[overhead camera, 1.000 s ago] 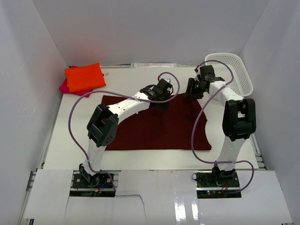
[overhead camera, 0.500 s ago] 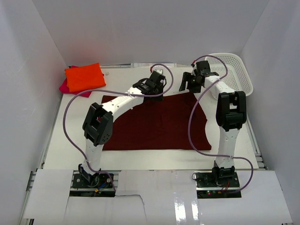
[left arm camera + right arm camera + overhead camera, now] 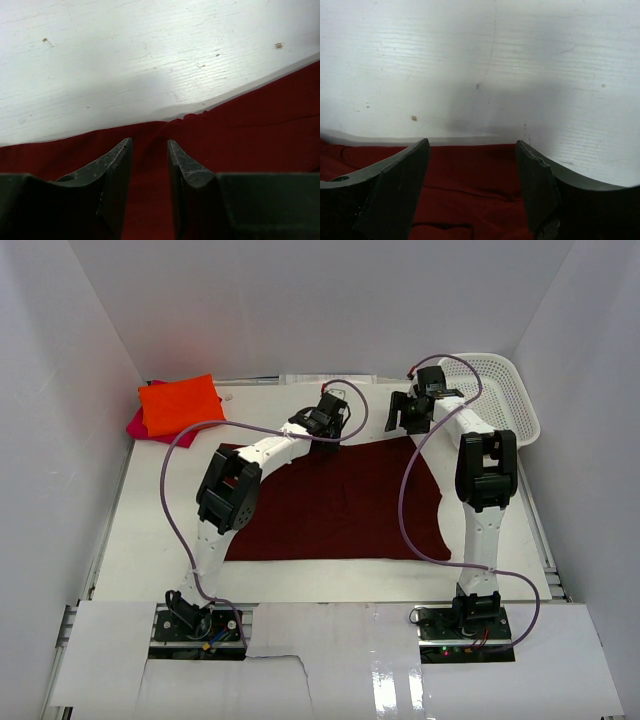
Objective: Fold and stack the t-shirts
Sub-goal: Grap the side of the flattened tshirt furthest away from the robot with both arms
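Observation:
The dark maroon t-shirt [image 3: 340, 505] lies spread flat in the middle of the table. My left gripper [image 3: 325, 428] hovers at its far edge, jaws a narrow gap apart with cloth [image 3: 250, 125] showing between them; nothing is held. My right gripper [image 3: 408, 416] is at the shirt's far right corner, wide open and empty, with the cloth edge [image 3: 470, 175] between its fingers. The gripper tips show in the left wrist view [image 3: 149, 142] and the right wrist view [image 3: 472, 142]. The folded orange t-shirt [image 3: 180, 405] lies on the magenta-pink one [image 3: 140, 425] at the far left.
A white mesh basket [image 3: 505, 390] stands at the far right, just behind the right arm. Bare white table [image 3: 150, 530] shows left of and beyond the maroon shirt. White walls enclose the table on three sides.
The left gripper has moved from over the shirt's upper middle out to its far edge. The shirt itself lies much as before.

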Controlling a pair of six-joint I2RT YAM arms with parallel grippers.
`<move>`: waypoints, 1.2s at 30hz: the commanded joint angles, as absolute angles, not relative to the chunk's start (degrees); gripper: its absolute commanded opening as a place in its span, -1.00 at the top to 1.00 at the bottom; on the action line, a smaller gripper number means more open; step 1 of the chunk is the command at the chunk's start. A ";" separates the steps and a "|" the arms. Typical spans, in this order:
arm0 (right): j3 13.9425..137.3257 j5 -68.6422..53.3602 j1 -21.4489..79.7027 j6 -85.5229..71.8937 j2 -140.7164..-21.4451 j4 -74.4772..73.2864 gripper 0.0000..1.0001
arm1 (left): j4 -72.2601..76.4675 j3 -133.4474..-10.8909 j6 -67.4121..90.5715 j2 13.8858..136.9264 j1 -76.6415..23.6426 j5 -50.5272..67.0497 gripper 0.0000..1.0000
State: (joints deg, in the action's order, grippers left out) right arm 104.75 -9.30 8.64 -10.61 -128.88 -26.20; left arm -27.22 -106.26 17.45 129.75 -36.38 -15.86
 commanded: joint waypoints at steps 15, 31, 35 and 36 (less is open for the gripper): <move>102.31 -10.37 8.70 -8.70 -127.18 -34.72 0.01 | -35.50 -95.72 29.26 112.86 -36.39 -4.40 0.12; 103.36 -12.31 8.70 -8.26 -128.32 -32.08 0.49 | -33.66 -92.44 29.01 112.41 -39.38 6.16 0.12; 102.48 -11.25 8.70 -8.26 -127.18 -31.99 0.31 | -39.88 -96.58 27.78 110.66 -35.00 5.00 0.12; 102.31 -10.99 8.70 -8.26 -126.92 -31.91 0.26 | -40.34 -96.59 27.43 109.52 -33.50 6.14 0.12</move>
State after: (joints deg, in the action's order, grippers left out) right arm 102.50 -11.22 8.69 -8.71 -128.88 -32.91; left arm -37.74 -92.84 28.51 113.58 -38.30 5.19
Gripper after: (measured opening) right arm 0.353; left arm 0.440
